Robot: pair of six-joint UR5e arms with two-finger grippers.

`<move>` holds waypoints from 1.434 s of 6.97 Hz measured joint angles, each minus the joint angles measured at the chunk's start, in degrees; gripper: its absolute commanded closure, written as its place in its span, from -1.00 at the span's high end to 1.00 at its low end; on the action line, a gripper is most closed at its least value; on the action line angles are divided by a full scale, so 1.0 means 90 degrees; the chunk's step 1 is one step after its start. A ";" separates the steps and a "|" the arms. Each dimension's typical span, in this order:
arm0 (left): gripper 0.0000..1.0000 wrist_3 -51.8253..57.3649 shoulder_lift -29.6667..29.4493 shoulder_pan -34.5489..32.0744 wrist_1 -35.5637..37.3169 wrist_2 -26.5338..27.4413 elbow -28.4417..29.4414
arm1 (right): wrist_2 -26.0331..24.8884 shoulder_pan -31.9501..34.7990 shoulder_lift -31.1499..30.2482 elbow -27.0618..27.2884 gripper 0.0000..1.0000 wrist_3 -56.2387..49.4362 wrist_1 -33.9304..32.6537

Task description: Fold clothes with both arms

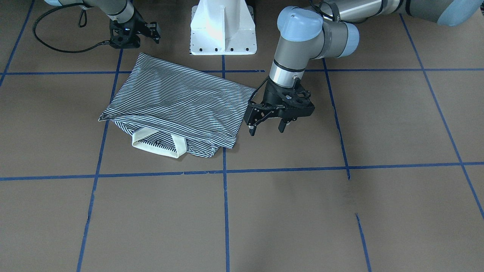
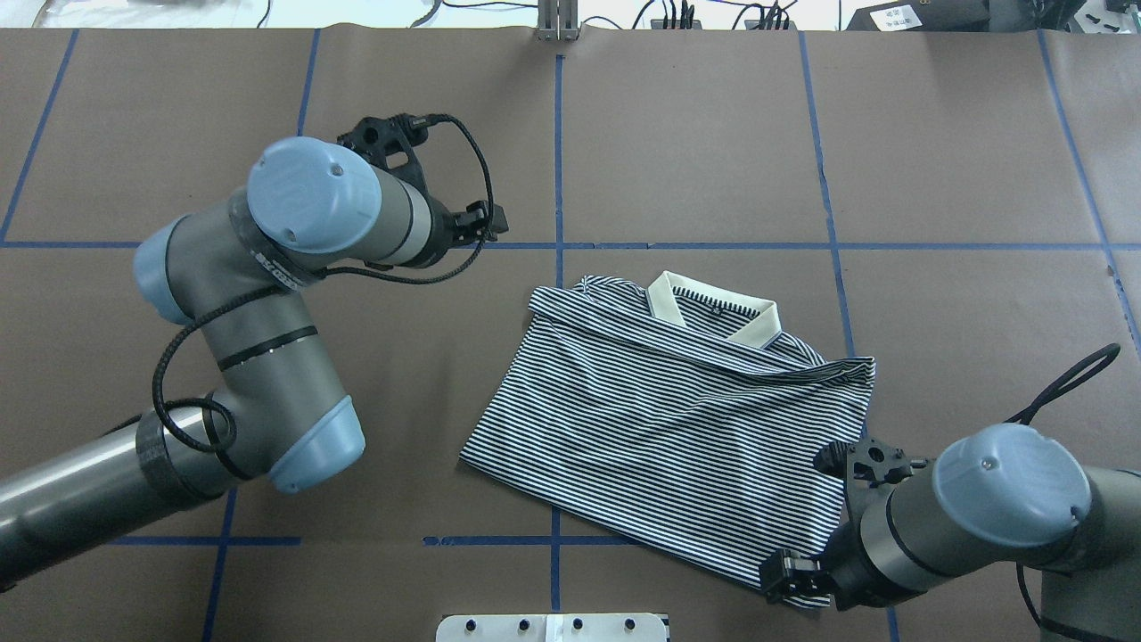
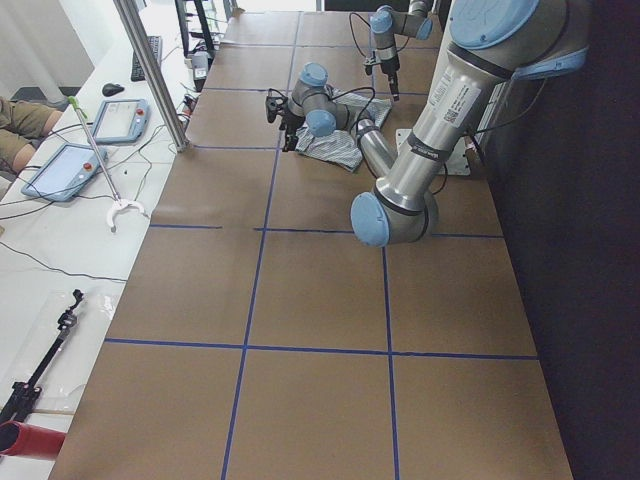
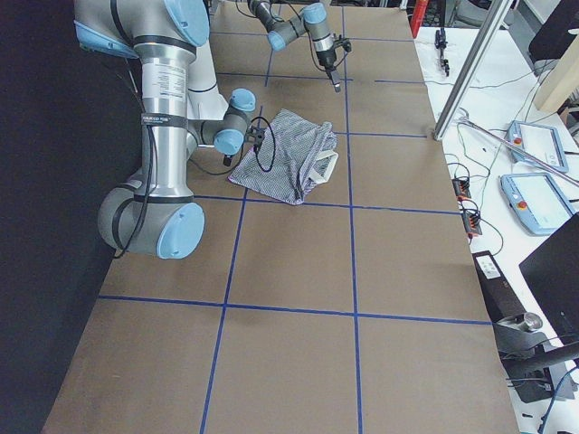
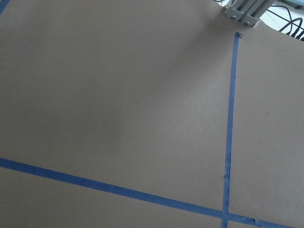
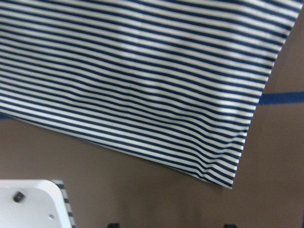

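The striped polo shirt point(image 1: 174, 100) lies folded into a rough rectangle on the brown table, with its cream collar point(image 1: 157, 145) toward the far side from the robot. In the overhead view the shirt point(image 2: 660, 419) sits right of centre, collar point(image 2: 713, 308) on top. My left gripper point(image 1: 266, 129) hovers open and empty just beside the shirt's edge, touching nothing. My right gripper point(image 1: 132, 34) hangs over the shirt's near corner by the base. In the right wrist view its tips point(image 6: 171, 224) stand wide apart above the striped hem point(image 6: 223, 175). The left wrist view shows mostly table.
The white pedestal base point(image 1: 223, 32) stands just behind the shirt. Blue tape lines point(image 1: 225, 211) grid the brown table. A black cable loop point(image 1: 56, 47) lies near the right arm. A metal post point(image 3: 150, 70), tablets point(image 3: 118, 120) and a seated person point(image 3: 20, 125) are at the far edge.
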 measured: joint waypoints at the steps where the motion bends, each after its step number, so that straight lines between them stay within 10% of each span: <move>1: 1.00 -0.0583 0.0103 0.0411 0.0312 0.0024 -0.0170 | 0.0000 0.0453 0.0174 0.0084 1.00 -0.0008 0.0000; 7: 0.85 -0.2854 0.0228 0.2060 0.1067 0.0364 -0.0273 | 0.0038 0.2248 0.0947 -0.0265 1.00 -0.1674 -0.0088; 10: 0.30 -0.2876 0.0232 0.2051 0.1078 0.0586 -0.0217 | 0.0004 0.2272 0.0977 -0.0297 1.00 -0.1650 -0.0094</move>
